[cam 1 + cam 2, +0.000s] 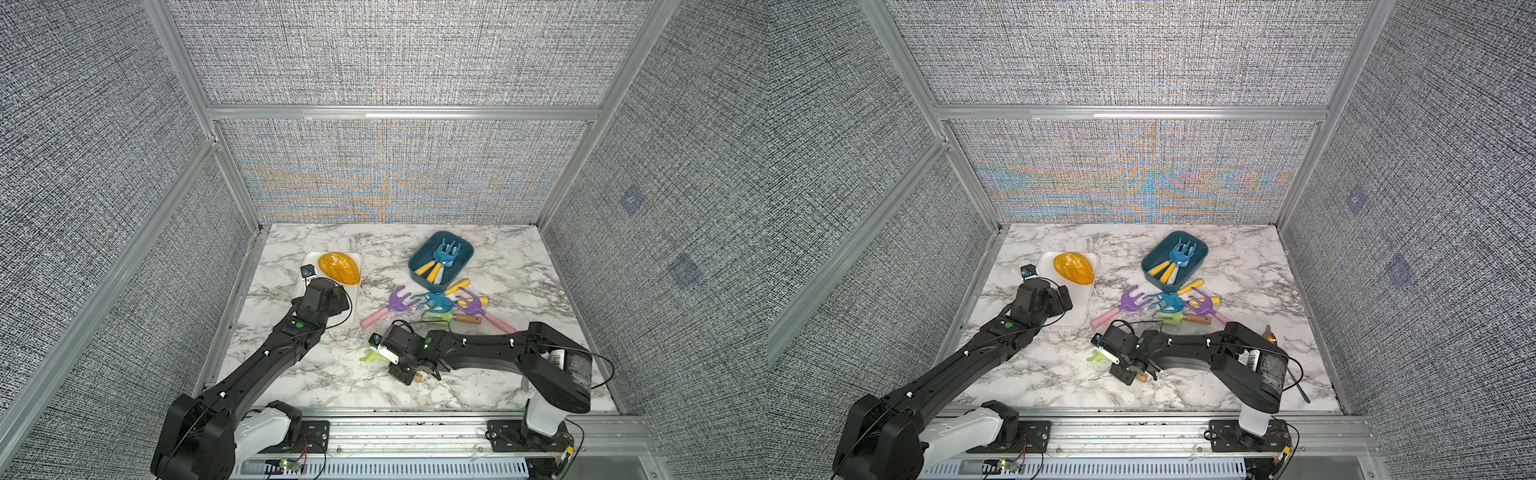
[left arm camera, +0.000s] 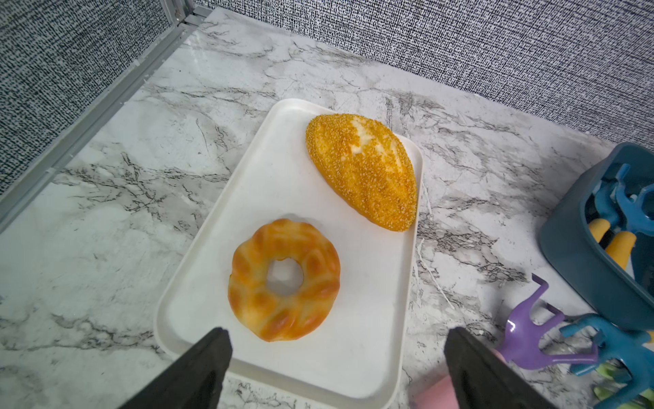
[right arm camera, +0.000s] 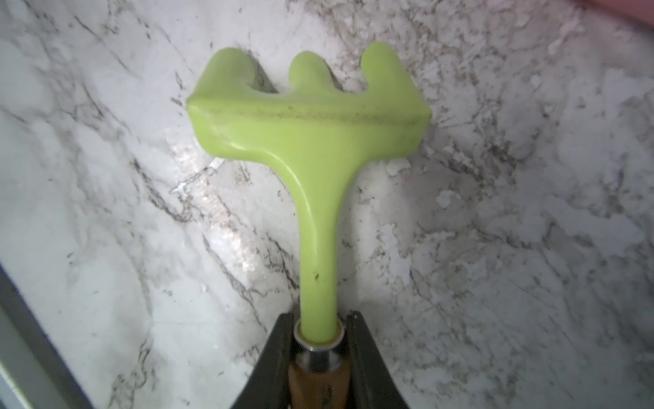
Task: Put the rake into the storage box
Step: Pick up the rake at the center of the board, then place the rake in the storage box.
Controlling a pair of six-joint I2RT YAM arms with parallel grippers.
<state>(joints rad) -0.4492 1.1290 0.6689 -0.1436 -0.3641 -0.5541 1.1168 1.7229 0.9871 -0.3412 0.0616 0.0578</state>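
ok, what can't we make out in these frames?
rake handle: past the right gripper it runs off the right wrist view's edge; in top views the gripper covers most of it.
donut: under the left arm in both top views.
box contents: cut by the left wrist view's edge; too small and overlapped in top views to count.
rake lifted or on the table: cannot tell.
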